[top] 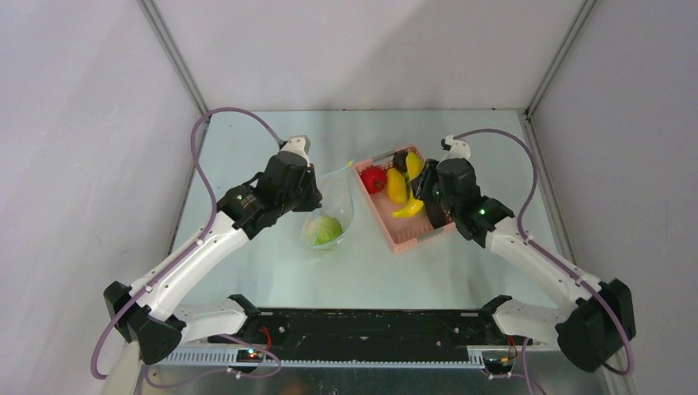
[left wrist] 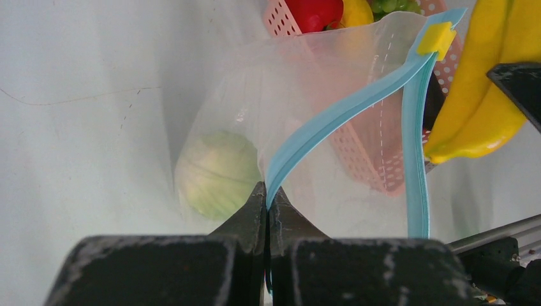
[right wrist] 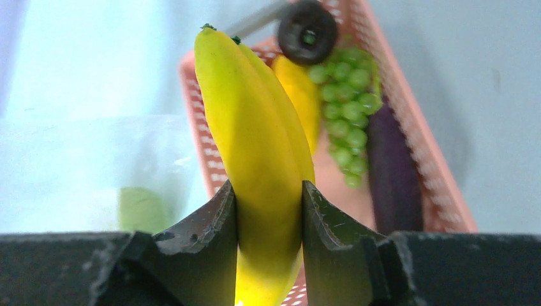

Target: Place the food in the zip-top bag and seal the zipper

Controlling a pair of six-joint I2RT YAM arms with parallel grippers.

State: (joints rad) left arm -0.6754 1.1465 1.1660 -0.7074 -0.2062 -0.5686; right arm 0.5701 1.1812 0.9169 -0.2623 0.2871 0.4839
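Nearest, on the left: clamped hard with the left gripper [left wrist: 268, 210] onto one lip of the zipper [left wrist: 344, 111], no gap between the fingertips, holding the mouth of the zip-top bag [left wrist: 300, 83] raised and gaping toward the pink basket [left wrist: 278, 18]. Just past those fingertips, down at the bottom of the clear film: a pale green cabbage [left wrist: 214, 172], already bagged. Further along the blue strip, at its far corner: a yellow slider tab [left wrist: 437, 38] (worth remembering for the sealing step).

On the right: gripping the banana [right wrist: 255, 140] in the right gripper [right wrist: 268, 210], one pad pressed to each flank around the middle, stem pointing away, over the basket; cannot tell whether lifted clear of its floor. Beyond, in the basket: a second yellow piece [right wrist: 300, 95], green grapes [right wrist: 348, 108], a dark purple piece [right wrist: 392, 172], and a dark round piece [right wrist: 307, 32] at the far end; also a red fruit [left wrist: 314, 11] at the corner nearest the bag.

On handling, as a judgement: for the banana, probably light, stiff and smooth, curved enough to swivel between narrow pads; better taken across the thick middle than near a tip, then fed end first into the mouth. For the bag, floppy and slick, with no shape of its own, likely to sag shut if the held lip drops; best held by the stiffer zipper strip, never by the film. Early in the task by the look of it: one item in, one in hand, zipper unsealed
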